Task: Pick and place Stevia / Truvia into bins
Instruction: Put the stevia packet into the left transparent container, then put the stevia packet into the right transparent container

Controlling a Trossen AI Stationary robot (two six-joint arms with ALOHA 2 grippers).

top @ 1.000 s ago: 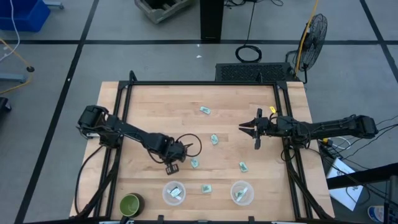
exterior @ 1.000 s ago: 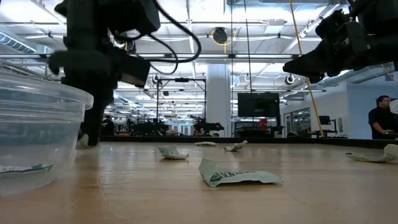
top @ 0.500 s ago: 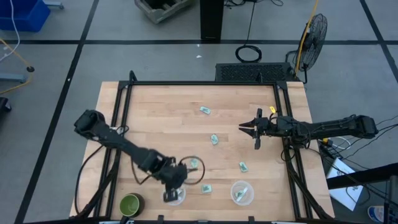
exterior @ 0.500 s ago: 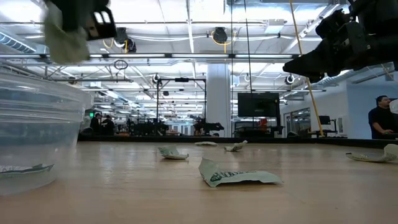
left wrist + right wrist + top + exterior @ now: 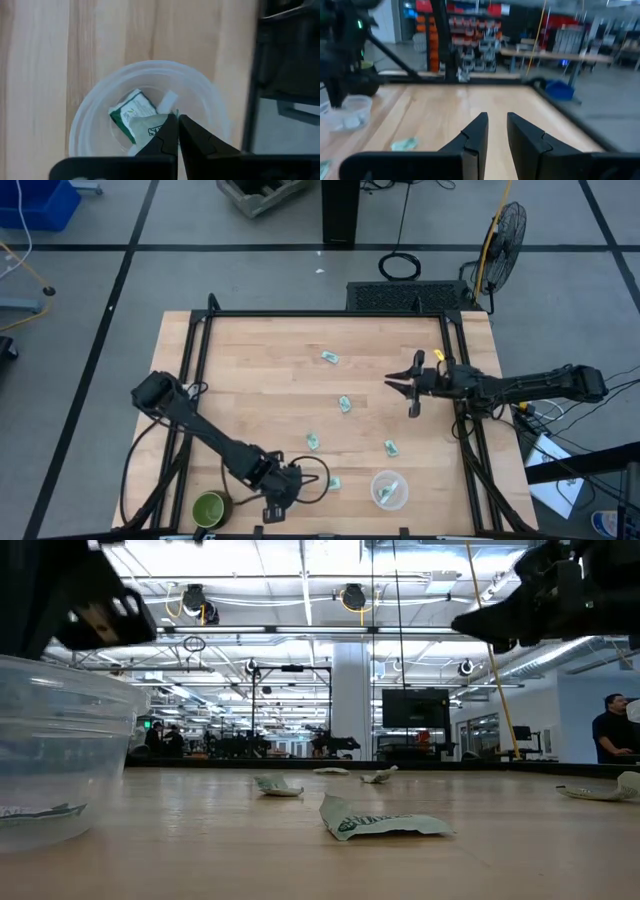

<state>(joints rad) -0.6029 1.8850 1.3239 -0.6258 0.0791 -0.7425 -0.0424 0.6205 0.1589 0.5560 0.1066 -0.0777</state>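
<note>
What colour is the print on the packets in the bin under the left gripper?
Green on white packets; the left wrist view shows it best.

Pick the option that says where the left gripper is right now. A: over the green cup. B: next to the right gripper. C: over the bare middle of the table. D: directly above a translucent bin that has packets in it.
D: in the left wrist view the left gripper, jaws nearly together, hangs right over the translucent bin, with green and white packets lying inside it.

From above, the left gripper [image 5: 277,492] covers the round translucent-white bin [image 5: 100,107] beneath it. That bin's near rim is cut off in the left wrist view.
</note>
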